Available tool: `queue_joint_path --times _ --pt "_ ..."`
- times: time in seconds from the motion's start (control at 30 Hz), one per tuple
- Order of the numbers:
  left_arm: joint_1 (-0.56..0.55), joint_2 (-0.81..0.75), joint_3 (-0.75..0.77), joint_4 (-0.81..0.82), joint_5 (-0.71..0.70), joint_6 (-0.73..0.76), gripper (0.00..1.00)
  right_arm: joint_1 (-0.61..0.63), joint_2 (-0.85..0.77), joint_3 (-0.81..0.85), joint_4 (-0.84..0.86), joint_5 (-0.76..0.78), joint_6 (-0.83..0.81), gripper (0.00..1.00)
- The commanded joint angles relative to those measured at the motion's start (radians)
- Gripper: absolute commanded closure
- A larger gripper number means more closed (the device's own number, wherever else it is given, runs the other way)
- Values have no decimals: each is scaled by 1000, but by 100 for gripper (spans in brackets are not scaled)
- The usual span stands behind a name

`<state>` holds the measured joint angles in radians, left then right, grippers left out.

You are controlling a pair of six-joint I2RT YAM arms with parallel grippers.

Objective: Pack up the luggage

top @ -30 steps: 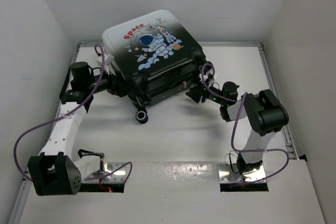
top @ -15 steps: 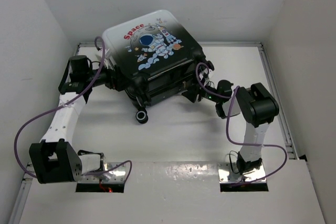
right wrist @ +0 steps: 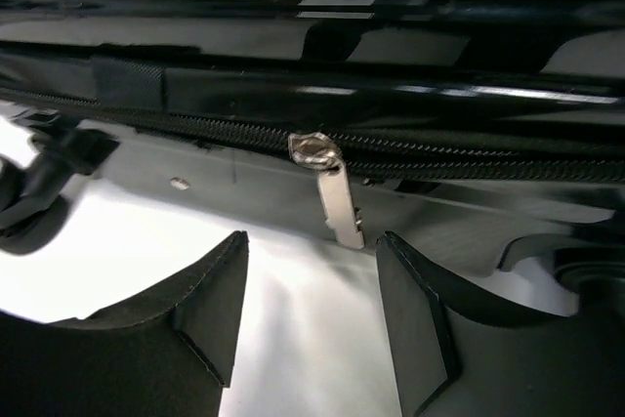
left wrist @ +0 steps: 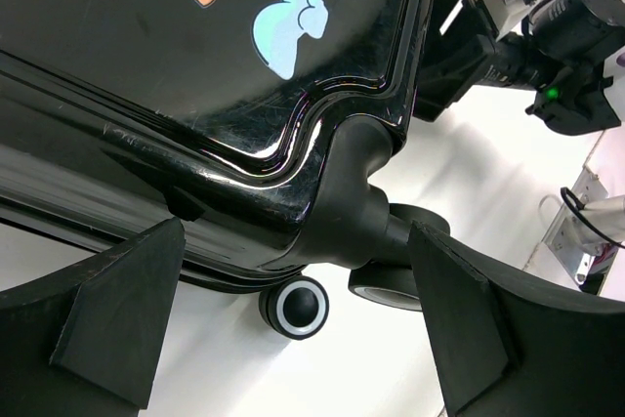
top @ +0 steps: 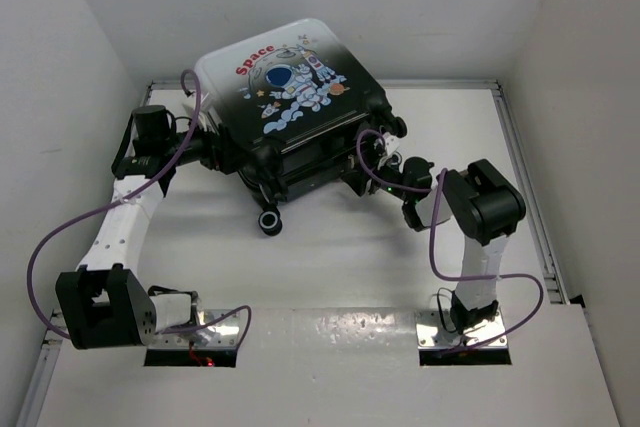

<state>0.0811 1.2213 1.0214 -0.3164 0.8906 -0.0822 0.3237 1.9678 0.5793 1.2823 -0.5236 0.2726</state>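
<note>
Our right hand [right wrist: 312,275], spread, sits just short of the loose zipper pull [right wrist: 340,207] on the luggage [top: 290,87] and could miss it on closing; our left hand [left wrist: 298,314] is spread too.

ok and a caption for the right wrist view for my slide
Open right pincer lined up on the silver zipper pull hanging from the luggage, not yet gripping it

The top camera hangs above and behind the arm bases, looking down over the whole worktop [top: 330,247] to the luggage [top: 290,97] at the far side. The left wrist camera looks past the left gripper [left wrist: 298,241], close above the luggage's wheeled corner, towards the right arm [left wrist: 557,36]. The right wrist camera, past the right gripper [right wrist: 312,251], sits closer still on its zipper pull [right wrist: 337,197].
</note>
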Motion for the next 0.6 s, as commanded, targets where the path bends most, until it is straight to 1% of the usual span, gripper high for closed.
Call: queue_joint_path --times 0.0,0.23,0.37,0.4,0.57 --pt "9 -5 13 19 18 21 3 12 -58 -1 364 71 -53 45" --pt "9 17 13 28 27 21 3 20 -67 16 362 103 -56 44" --pt "9 17 3 37 27 21 3 21 -66 27 362 86 -47 44" --pt "9 17 -6 37 27 21 3 21 -64 31 365 62 -44 44" --pt "9 17 -6 46 18 21 2 28 -38 65 361 13 -3 52"
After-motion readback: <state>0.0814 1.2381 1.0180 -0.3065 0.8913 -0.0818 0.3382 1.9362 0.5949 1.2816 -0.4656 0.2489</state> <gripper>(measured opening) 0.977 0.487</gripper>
